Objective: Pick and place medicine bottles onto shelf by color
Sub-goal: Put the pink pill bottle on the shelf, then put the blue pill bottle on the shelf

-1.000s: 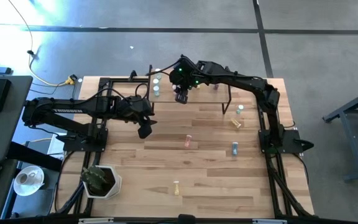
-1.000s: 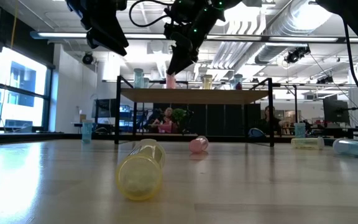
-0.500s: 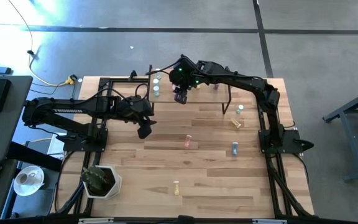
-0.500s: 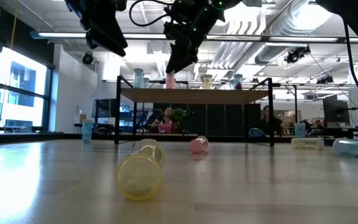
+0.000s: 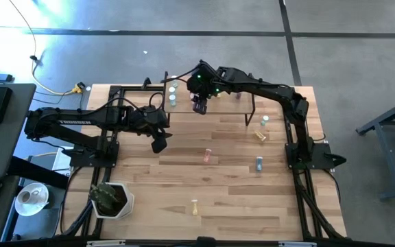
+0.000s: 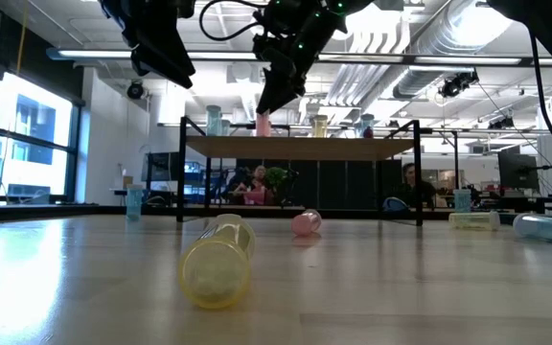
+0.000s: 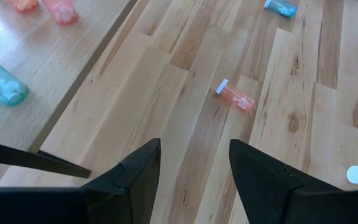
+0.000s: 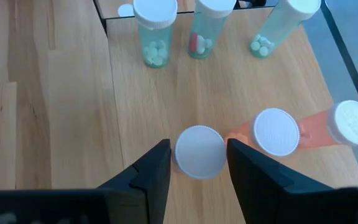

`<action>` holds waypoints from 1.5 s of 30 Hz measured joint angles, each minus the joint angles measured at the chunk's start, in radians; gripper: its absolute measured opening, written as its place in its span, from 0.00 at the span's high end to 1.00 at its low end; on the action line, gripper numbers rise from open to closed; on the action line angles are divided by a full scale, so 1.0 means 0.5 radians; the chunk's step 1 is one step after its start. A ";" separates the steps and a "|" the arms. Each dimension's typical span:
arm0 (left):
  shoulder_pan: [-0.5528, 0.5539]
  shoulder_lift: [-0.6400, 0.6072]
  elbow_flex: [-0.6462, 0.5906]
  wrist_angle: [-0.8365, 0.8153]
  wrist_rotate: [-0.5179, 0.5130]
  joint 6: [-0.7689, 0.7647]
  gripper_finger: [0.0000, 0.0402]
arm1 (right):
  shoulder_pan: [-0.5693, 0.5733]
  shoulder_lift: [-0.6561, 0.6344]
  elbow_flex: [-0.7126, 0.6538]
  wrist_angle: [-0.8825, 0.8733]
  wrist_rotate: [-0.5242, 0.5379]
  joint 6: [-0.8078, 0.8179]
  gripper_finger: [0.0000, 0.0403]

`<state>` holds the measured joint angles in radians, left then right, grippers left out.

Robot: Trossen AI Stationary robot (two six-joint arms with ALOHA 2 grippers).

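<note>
Pale wood fills our view from above: the big table (image 5: 238, 199) with the small raised shelf (image 5: 228, 103) at its far side, and we find the right gripper (image 5: 199, 106) poised over the shelf's front edge. Through its wrist camera we look straight down on a white cap (image 8: 200, 151) sitting between the two dark fingers (image 8: 151, 171); a sliver of gap shows on each side, so we cannot tell whether they pinch this bottle or merely straddle it. Just beside it stand two pink-red bottles (image 8: 277, 132), and further along the shelf three green ones (image 8: 155, 31) in a row. From table height we see that gripper's tip right at a pink bottle (image 6: 264, 124) standing on the shelf board (image 6: 295, 147).

Over to the left gripper (image 5: 159, 143): it hangs above the bare table, well apart from the shelf, fingers (image 7: 132, 174) spread with nothing between them. Past them we spot a pink-red bottle lying on its side (image 7: 235, 98) and a blue one (image 7: 280, 7) farther off.

Scattered on the table: a yellow bottle (image 6: 217, 264) lying close to the low camera, and a yellow-orange one (image 5: 260, 135) near the right arm's base.
</note>
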<state>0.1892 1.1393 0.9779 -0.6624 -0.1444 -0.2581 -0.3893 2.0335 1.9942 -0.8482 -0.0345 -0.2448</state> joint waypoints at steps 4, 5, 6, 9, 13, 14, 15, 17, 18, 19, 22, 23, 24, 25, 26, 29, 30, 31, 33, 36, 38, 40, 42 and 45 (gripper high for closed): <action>0.000 0.000 0.000 0.000 0.000 0.009 0.55 | 0.000 -0.001 0.000 0.000 0.000 -0.015 0.63; 0.000 0.000 0.000 0.001 0.000 0.019 0.55 | 0.000 -0.001 0.000 -0.001 0.001 -0.016 0.63; 0.000 0.000 0.000 0.001 -0.001 0.037 0.55 | 0.000 -0.001 0.000 -0.001 0.001 -0.022 0.63; 0.000 0.000 0.000 0.001 0.000 0.068 0.55 | 0.000 -0.010 0.001 -0.003 0.001 -0.037 0.63; 0.000 0.000 0.000 0.001 -0.001 0.070 0.55 | 0.000 -0.051 0.003 -0.002 0.001 -0.037 0.63; 0.000 0.000 0.000 0.001 -0.001 0.077 0.55 | 0.000 -0.065 0.003 -0.002 0.001 -0.037 0.63; 0.000 0.000 0.000 0.001 -0.001 0.089 0.55 | 0.000 -0.080 0.003 -0.002 0.001 -0.037 0.63; 0.000 0.000 0.000 0.001 -0.001 0.105 0.55 | 0.000 -0.108 0.003 -0.017 0.001 -0.037 0.63; 0.000 0.000 0.000 0.001 -0.001 0.105 0.55 | 0.000 -0.124 0.003 -0.030 0.001 -0.037 0.63; 0.000 0.000 0.000 0.000 -0.001 0.105 0.55 | 0.000 -0.138 0.003 -0.046 0.001 -0.036 0.63; 0.000 0.000 0.000 0.000 -0.001 0.105 0.55 | 0.000 -0.194 0.003 -0.118 0.000 -0.011 0.63; 0.000 0.000 0.000 0.000 -0.001 0.105 0.55 | 0.000 -0.209 0.003 -0.159 -0.001 0.001 0.63; 0.000 0.000 0.000 -0.001 -0.001 0.105 0.55 | 0.000 -0.223 0.003 -0.206 -0.001 0.001 0.63; 0.000 -0.001 0.000 -0.003 -0.001 0.105 0.55 | 0.000 -0.235 0.003 -0.254 -0.002 0.001 0.63; 0.000 -0.001 0.000 -0.013 -0.001 0.105 0.55 | 0.001 -0.245 0.003 -0.313 -0.003 0.002 0.63; 0.000 -0.001 0.000 -0.045 -0.001 0.105 0.55 | 0.013 -0.267 0.003 -0.488 -0.059 0.041 0.63; 0.000 -0.001 0.000 -0.059 -0.001 0.105 0.55 | 0.020 -0.267 0.003 -0.535 -0.090 0.058 0.63; 0.000 -0.001 0.000 -0.064 -0.001 0.105 0.55 | 0.029 -0.267 0.003 -0.593 -0.124 0.075 0.63; 0.000 -0.001 0.000 -0.065 -0.001 0.105 0.55 | 0.055 -0.268 -0.022 -0.667 -0.170 0.090 0.63; 0.000 -0.001 0.000 -0.065 -0.001 0.105 0.55 | 0.105 -0.275 -0.130 -0.708 -0.188 0.093 0.63; 0.000 -0.001 0.000 -0.066 -0.001 0.105 0.55 | 0.143 -0.287 -0.213 -0.710 -0.189 0.115 0.63; 0.000 -0.001 0.000 -0.068 -0.001 0.105 0.55 | 0.174 -0.322 -0.314 -0.703 -0.190 0.130 0.63; 0.000 -0.001 0.000 -0.074 -0.001 0.105 0.55 | 0.203 -0.360 -0.429 -0.672 -0.190 0.163 0.63; 0.000 -0.001 0.000 -0.084 -0.001 0.105 0.55 | 0.240 -0.449 -0.643 -0.574 -0.189 0.227 0.63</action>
<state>0.1894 1.1389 0.9779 -0.7045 -0.1448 -0.2058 -0.2692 1.8090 1.6728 -1.1353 -0.1291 -0.1312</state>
